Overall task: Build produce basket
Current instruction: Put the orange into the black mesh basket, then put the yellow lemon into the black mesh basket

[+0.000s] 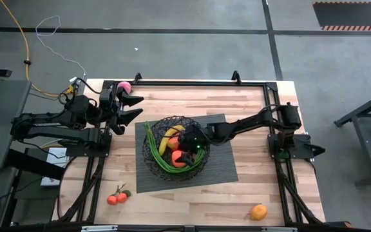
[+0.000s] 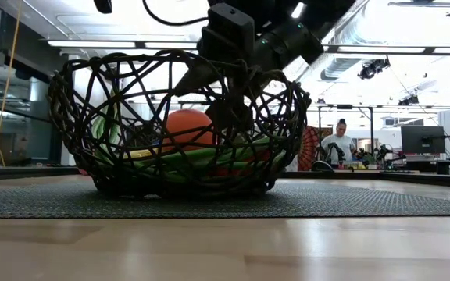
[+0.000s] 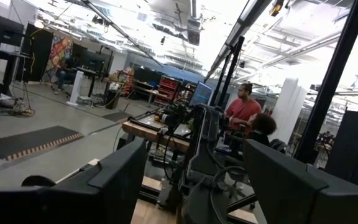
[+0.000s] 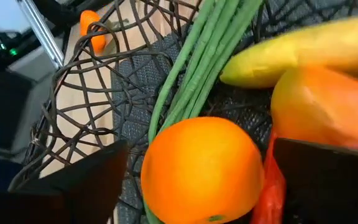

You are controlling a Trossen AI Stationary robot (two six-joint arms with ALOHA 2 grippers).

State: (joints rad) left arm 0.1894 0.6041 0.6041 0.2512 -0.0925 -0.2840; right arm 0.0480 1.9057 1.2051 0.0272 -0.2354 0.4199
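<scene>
The black wire basket (image 1: 154, 132) stands on a dark ribbed mat (image 1: 221, 169) mid-table. Inside it lie a yellow banana (image 4: 303, 50), long green beans (image 4: 197, 62), a red-orange mango (image 4: 328, 106), a red chili (image 4: 272, 186) and an orange (image 4: 201, 171). My right gripper (image 4: 201, 180) reaches down into the basket (image 2: 170, 125), open, one finger on each side of the orange with a gap on both sides. My left gripper (image 1: 133, 107) hangs raised at the table's far left, open, with nothing between its fingers. A pink ball (image 1: 125, 86) shows just beside it.
Two small tomatoes (image 1: 117, 196) lie on the wood near the front left. Another orange (image 1: 258, 211) sits near the front right corner. The mat reaches beyond the basket toward the right. People sit at desks in the room behind the table.
</scene>
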